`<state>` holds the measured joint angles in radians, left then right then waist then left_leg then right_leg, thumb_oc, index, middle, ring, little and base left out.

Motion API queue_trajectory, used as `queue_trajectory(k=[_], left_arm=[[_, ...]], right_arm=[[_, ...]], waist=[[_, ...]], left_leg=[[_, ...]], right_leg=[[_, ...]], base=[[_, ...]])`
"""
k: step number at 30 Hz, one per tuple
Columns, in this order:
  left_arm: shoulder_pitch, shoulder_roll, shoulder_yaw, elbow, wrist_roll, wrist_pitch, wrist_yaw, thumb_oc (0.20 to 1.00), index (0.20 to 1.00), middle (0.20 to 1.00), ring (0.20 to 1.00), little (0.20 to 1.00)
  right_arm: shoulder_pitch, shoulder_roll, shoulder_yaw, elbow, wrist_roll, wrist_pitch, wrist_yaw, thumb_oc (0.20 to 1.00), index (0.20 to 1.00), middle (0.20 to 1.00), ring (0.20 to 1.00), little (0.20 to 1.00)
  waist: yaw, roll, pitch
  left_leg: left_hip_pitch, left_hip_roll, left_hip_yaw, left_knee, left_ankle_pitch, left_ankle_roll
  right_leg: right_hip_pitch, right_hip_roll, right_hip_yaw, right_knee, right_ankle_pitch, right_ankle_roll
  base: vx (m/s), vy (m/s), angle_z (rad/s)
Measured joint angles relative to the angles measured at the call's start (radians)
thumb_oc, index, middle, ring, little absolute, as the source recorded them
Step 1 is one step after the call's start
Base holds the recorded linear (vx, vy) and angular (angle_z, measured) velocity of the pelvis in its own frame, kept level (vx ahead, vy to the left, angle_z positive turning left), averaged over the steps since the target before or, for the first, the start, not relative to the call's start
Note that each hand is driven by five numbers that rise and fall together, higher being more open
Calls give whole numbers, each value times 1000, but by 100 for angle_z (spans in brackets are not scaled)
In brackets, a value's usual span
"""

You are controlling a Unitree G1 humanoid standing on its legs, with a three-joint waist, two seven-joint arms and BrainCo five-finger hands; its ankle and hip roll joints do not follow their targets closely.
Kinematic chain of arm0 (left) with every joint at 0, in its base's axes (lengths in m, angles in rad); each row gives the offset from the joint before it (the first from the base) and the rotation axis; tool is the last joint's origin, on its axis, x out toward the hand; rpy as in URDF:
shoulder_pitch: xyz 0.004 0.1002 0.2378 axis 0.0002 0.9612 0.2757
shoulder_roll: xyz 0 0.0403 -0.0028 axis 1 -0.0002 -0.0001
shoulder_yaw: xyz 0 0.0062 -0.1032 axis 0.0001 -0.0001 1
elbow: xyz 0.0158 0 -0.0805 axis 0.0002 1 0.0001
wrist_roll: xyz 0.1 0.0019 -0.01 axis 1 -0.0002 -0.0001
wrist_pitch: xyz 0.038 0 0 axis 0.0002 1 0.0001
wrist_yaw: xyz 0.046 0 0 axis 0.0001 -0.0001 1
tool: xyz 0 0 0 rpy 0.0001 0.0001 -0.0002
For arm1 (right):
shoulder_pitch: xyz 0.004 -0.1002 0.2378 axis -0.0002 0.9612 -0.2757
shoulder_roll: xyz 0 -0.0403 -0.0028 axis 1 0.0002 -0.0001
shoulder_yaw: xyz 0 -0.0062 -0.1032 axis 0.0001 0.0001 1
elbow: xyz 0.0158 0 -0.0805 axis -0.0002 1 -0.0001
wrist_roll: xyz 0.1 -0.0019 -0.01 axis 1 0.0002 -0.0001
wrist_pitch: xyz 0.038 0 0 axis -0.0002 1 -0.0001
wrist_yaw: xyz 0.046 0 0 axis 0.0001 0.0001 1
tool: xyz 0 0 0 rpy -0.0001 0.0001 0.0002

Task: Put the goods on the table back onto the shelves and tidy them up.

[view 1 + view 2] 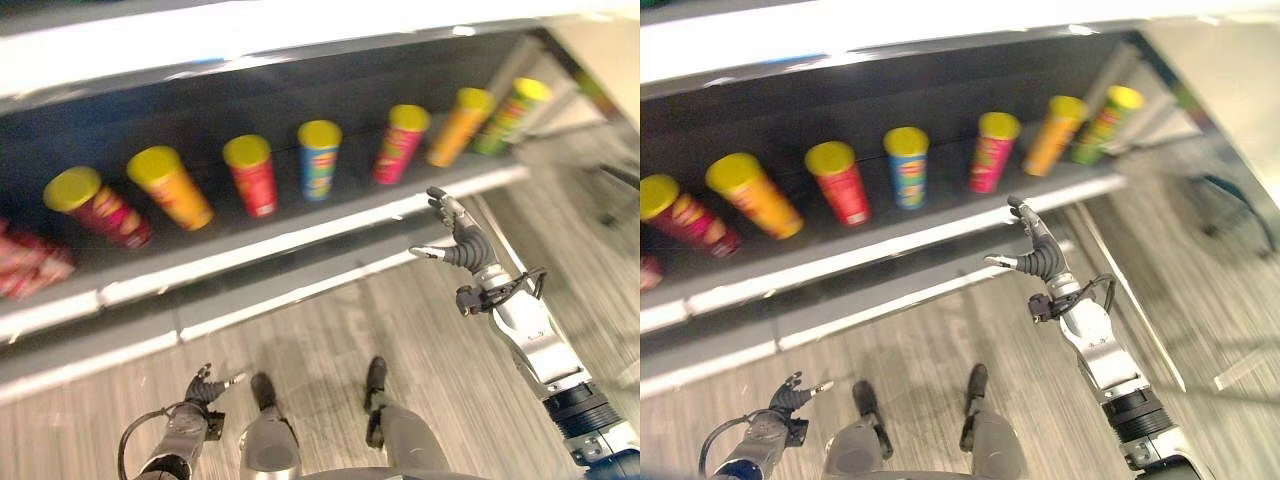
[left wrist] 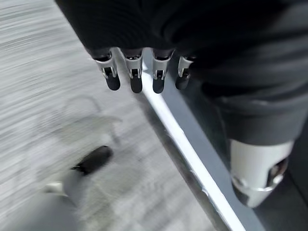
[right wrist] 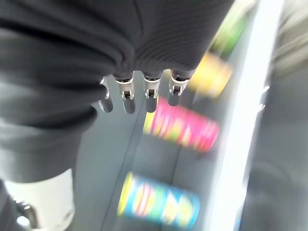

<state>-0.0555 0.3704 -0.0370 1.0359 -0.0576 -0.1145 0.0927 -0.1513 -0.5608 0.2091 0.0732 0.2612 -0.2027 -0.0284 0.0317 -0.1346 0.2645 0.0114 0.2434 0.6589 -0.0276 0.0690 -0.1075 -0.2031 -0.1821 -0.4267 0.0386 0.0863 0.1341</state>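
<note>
Several tall cans with yellow lids stand in a row on a dark shelf (image 1: 300,225): a maroon can (image 1: 95,205), an orange can (image 1: 170,185), a red can (image 1: 252,175), a blue can (image 1: 319,160), a pink can (image 1: 400,145), another orange can (image 1: 460,125) and a green can (image 1: 510,115). My right hand (image 1: 462,240) is raised just in front of the shelf's white front edge, below the pink can, open and holding nothing. Its wrist view shows straight fingers (image 3: 139,91) above the pink can (image 3: 187,127) and blue can (image 3: 159,202). My left hand (image 1: 203,388) hangs well above the floor, open and empty.
Red packets (image 1: 30,260) lie at the shelf's far left end. A lower shelf ledge (image 1: 260,300) with a white edge strip (image 2: 183,144) juts out below the cans. Grey wood-look floor (image 1: 450,380) spreads in front of the unit.
</note>
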Motion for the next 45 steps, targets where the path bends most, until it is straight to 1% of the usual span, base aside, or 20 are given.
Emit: queue_trajectory(k=[3, 5, 7, 13, 16, 17, 20, 21, 24, 26, 27, 28, 29, 30, 34, 35, 37, 39, 41, 45], left_arm=[[49, 2, 11, -10, 0, 8, -13, 1000, 1000, 1000, 1000, 1000], [50, -26, 8, -6, 0, 12, -20, 1000, 1000, 1000, 1000, 1000], [45, -88, 6, -1, 0, 18, -28, 1000, 1000, 1000, 1000, 1000], [8, -78, -10, -45, 1, 14, -43, 1000, 1000, 1000, 1000, 1000], [2, -76, -10, -50, 0, 15, -48, 1000, 1000, 1000, 1000, 1000], [7, -74, -13, -58, 0, 15, -48, 1000, 1000, 1000, 1000, 1000], [37, -88, -12, -55, -1, 16, -53, 1000, 1000, 1000, 1000, 1000], [40, -89, -13, -55, -1, 17, -54, 1000, 1000, 1000, 1000, 1000], [35, -91, -51, -31, -2, 8, -55, 1000, 1000, 1000, 1000, 1000], [35, -102, -78, 16, -2, 9, -55, 1000, 1000, 1000, 1000, 1000], [22, -148, -97, 51, -1, 10, -55, 1000, 1000, 1000, 1000, 1000], [27, -152, -94, 36, -1, 6, -58, 1000, 1000, 1000, 1000, 1000], [17, -82, -87, 25, 0, 13, -61, 1000, 1000, 1000, 1000, 1000], [4, -104, -77, 32, 0, 24, -60, 1000, 1000, 1000, 1000, 1000], [25, -122, -31, 54, -1, 28, -57, 1000, 1000, 1000, 1000, 1000], [39, -122, -31, 51, -2, 26, -53, 1000, 1000, 1000, 1000, 1000], [45, -121, -31, 39, -3, 27, -47, 1000, 1000, 1000, 1000, 1000], [16, -127, -36, 24, -4, 23, -48, 1000, 1000, 1000, 1000, 1000], [-4, -117, -51, -7, -5, 21, -44, 1000, 1000, 1000, 1000, 1000], [-19, -102, -52, -53, -5, 3, -41, 1000, 1000, 1000, 1000, 1000]], right_arm=[[43, -1, -37, 32, 4, 0, 1, 1000, 1000, 1000, 1000, 1000], [68, -15, -77, 34, 1, 1, -2, 1000, 1000, 1000, 1000, 1000], [159, -93, -241, 38, -8, 16, -30, 1000, 1000, 1000, 1000, 1000], [244, -94, -452, 52, -46, 17, -121, 1000, 1000, 1000, 1000, 1000], [244, -95, -454, 32, -47, 17, -138, 1000, 1000, 1000, 1000, 1000], [243, -101, -447, 33, -57, 15, -140, 1000, 1000, 1000, 1000, 1000], [226, -111, -435, 36, -67, 14, -144, 1000, 1000, 1000, 1000, 1000], [228, -110, -436, 35, -67, 15, -149, 1000, 1000, 1000, 1000, 1000], [229, -109, -431, 31, -86, 19, -158, 1000, 1000, 1000, 1000, 1000], [229, -104, -425, 38, -90, 15, -163, 1000, 1000, 1000, 1000, 1000], [228, -119, -423, 51, -96, 10, -172, 1000, 1000, 1000, 1000, 1000], [211, -100, -422, 72, -108, 13, -178, 1000, 1000, 1000, 1000, 1000], [212, -20, -418, 58, -123, 17, -182, 1000, 1000, 1000, 1000, 1000], [184, -18, -438, 60, -123, 21, -190, 1000, 1000, 1000, 1000, 1000], [118, -34, -411, 20, -146, 19, -202, 1000, 1000, 1000, 1000, 1000], [108, -39, -400, 19, -165, 18, -202, 1000, 1000, 1000, 1000, 1000], [53, -41, -352, 19, -184, 21, -201, 1000, 1000, 1000, 1000, 1000], [89, -61, -347, -31, -202, 21, -202, 1000, 1000, 1000, 1000, 1000], [75, -53, -345, -39, -202, 21, -208, 1000, 1000, 1000, 1000, 1000], [80, -51, -337, -42, -204, 21, -209, 1000, 1000, 1000, 1000, 1000]], waist=[[26, -2, -49], [2, 32, -62], [-34, 121, -92], [-113, 154, -121], [-118, 155, -124], [-102, 143, -123], [-60, 128, -118], [-62, 135, -116], [-22, 91, -90], [-6, 106, -82], [7, 174, -79], [82, 213, -62], [48, 61, -33], [43, 114, -10], [81, 113, -11], [91, 109, -24], [102, 102, -22], [83, 100, -20], [82, 105, -20], [87, 104, -19]], left_leg=[[22, 53, 67, 72, -35, -33], [29, 73, 73, 69, -36, -57], [82, 94, 84, 28, -17, -87], [180, 161, 90, 76, -21, -108], [186, 195, 2, 185, -18, -109], [159, 197, -123, 290, -21, -81], [83, 96, -396, 357, -112, -84], [36, 75, -415, 369, -118, -83], [-111, -126, -577, 188, -169, -28], [-223, -171, -596, 124, -132, -40], [-285, -151, -598, 87, -165, -47], [-311, -94, -591, 112, -99, -59], [-387, -186, -535, 284, -96, -56], [-425, -138, -538, 373, -99, -54], [-363, -198, -515, 261, -68, 37], [-291, -218, -478, 174, 6, 126], [-237, -215, -403, 127, -2, 193], [-174, -263, -402, 106, -32, 252], [-123, -274, -388, 84, -48, 249], [-72, -273, -403, 66, -59, 258]], right_leg=[[-8, 14, -103, 27, 17, -74], [-13, 50, -81, 16, 19, -81], [-9, 103, -41, 15, 5, -91], [9, 172, 40, 85, -70, -107], [11, 197, 89, 104, -96, -123], [18, 218, 154, 109, -86, -180], [44, 216, 275, 57, -67, -187], [55, 217, 289, 46, -72, -194], [92, 178, 388, 0, -70, -201], [97, 172, 388, -26, -74, -197], [118, 247, 394, -44, -91, -158], [16, 320, 315, 332, -196, -126], [180, 277, 331, 286, -434, -272], [211, 326, 354, 255, -393, -223], [337, 266, 475, 81, -339, -174], [338, 240, 501, 116, -346, -119], [209, 210, 490, 380, -393, -7], [160, 123, 457, 515, -407, 50], [86, 64, 436, 682, -352, 54], [49, -10, 364, 654, -317, 56]], base=[[118, -158, -111], [166, -139, -56], [261, -231, -64], [238, -243, -52], [172, -184, -78], [125, -47, -97], [212, -24, -108], [341, -32, -90], [241, -19, -93], [337, -56, -78], [312, -49, -138], [595, 63, -89], [500, 85, -52], [516, 133, -2], [398, 131, -83], [463, 184, -102], [186, 93, -98], [198, 125, -14], [214, 102, -4], [207, -14, 4]])
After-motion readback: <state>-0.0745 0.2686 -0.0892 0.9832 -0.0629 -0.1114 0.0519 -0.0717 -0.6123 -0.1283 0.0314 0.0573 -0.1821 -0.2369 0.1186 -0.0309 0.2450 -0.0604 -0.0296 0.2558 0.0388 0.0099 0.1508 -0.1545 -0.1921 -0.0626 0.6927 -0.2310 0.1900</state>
